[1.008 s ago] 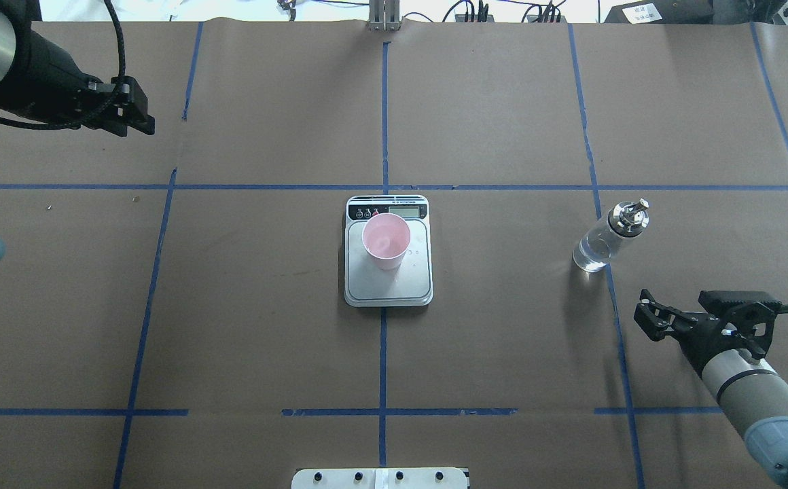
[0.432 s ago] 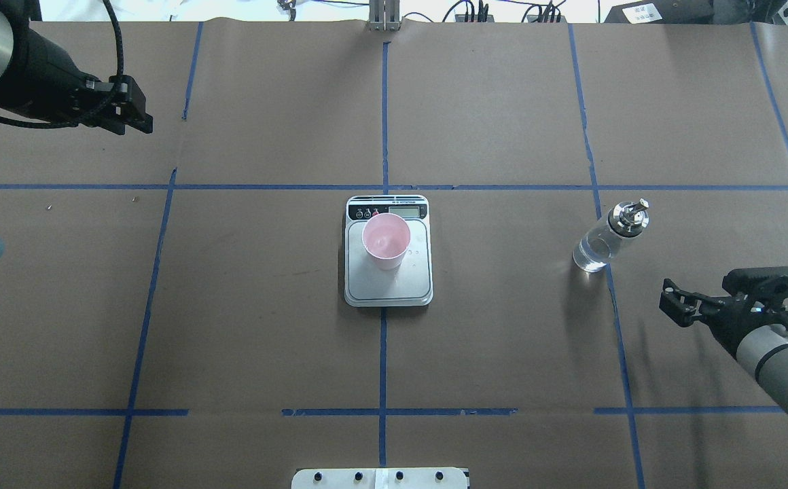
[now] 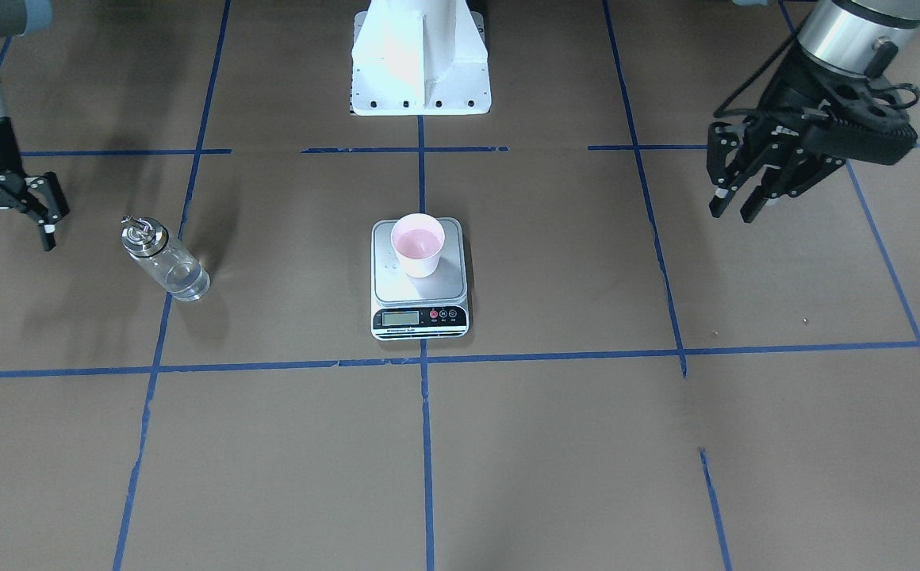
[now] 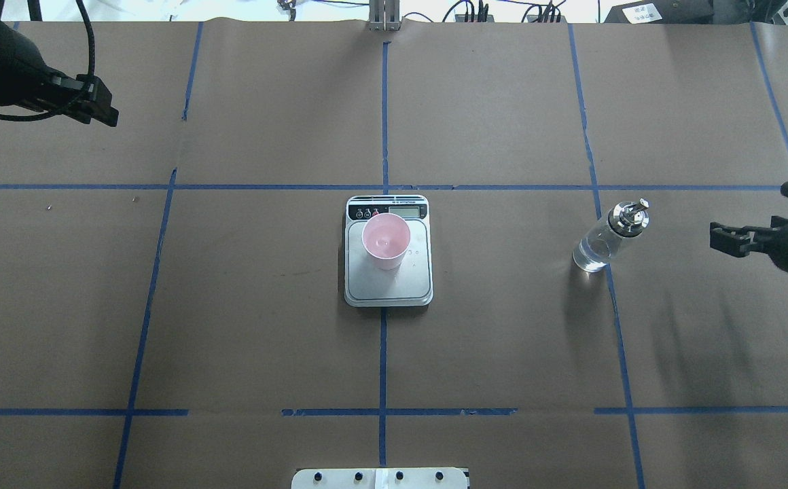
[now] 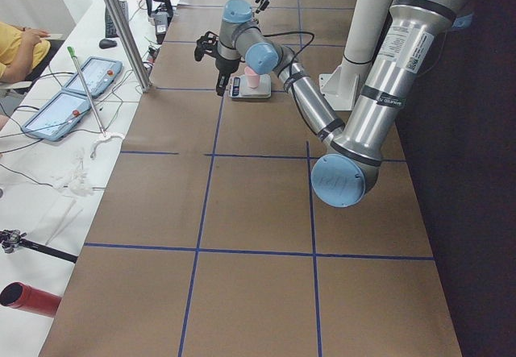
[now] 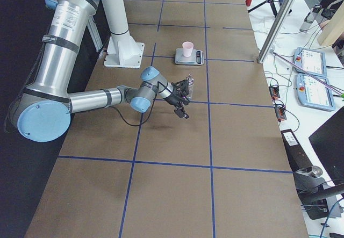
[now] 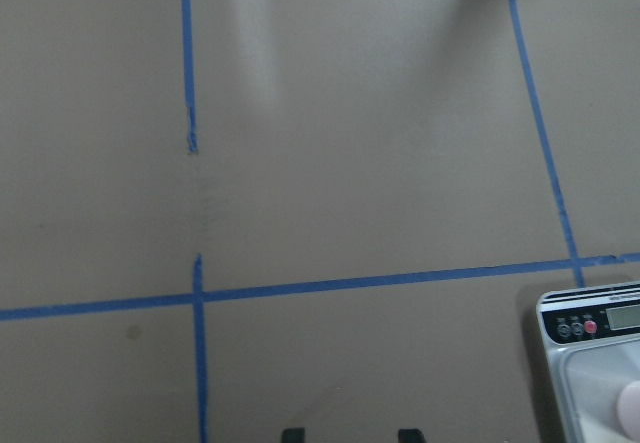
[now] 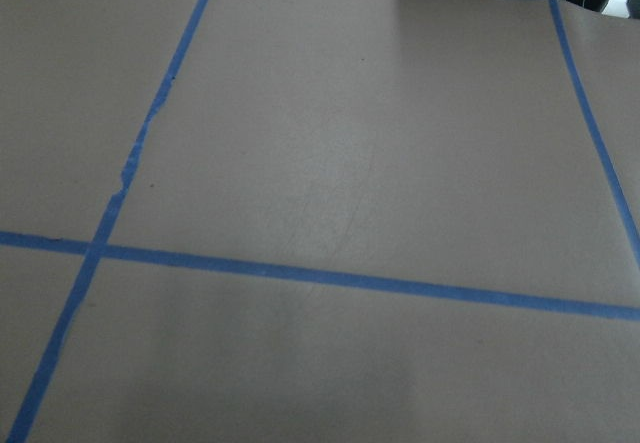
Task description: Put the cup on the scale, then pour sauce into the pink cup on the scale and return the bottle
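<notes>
Both my arms have pulled back: my right gripper point(image 3: 6, 238) slid out past the bottle point(image 4: 601, 241), and my left gripper point(image 3: 731, 212) went off to the far corner. Close to me sits the flat, square scale point(image 4: 394, 285), grey and shiny. The smooth pink cup point(image 4: 386, 241) stands on it. Off to my right, the little round glass bottle stands up by itself. It has a silver cap and a bit of clear sauce point(image 4: 591, 257) at the bottom. Both my grippers have their fingers spread and hold nothing. I think the job is about done. Next I just need to rest my arms.
</notes>
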Robot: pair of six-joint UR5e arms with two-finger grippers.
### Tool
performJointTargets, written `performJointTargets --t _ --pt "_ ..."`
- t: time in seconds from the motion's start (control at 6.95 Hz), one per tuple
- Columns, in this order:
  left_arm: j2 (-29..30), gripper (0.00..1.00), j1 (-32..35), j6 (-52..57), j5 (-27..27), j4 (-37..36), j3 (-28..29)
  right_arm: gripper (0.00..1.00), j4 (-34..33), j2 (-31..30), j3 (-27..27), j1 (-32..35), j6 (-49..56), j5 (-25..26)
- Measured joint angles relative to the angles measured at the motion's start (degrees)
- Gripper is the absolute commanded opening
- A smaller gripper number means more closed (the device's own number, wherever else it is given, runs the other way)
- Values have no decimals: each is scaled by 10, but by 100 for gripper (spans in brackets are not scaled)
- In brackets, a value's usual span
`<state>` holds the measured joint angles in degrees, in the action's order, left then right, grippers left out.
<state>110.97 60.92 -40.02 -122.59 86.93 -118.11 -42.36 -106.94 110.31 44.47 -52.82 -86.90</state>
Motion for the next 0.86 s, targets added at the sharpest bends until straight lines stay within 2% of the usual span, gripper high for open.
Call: performJointTargets --t 0.29,0.43,0.72,0.86 --pt "-16 44 54 129 -31 1 48 100 -43 87 -82 157 113 -192" --pt "-23 44 102 214 -56 1 84 100 -99 132 -111 225 188 -267" --pt "-32 45 207 379 -81 5 168 100 -256 202 -128 311 384 -333" --pt "-32 68 243 438 -89 7 220 100 -338 229 -130 345 473 -359"
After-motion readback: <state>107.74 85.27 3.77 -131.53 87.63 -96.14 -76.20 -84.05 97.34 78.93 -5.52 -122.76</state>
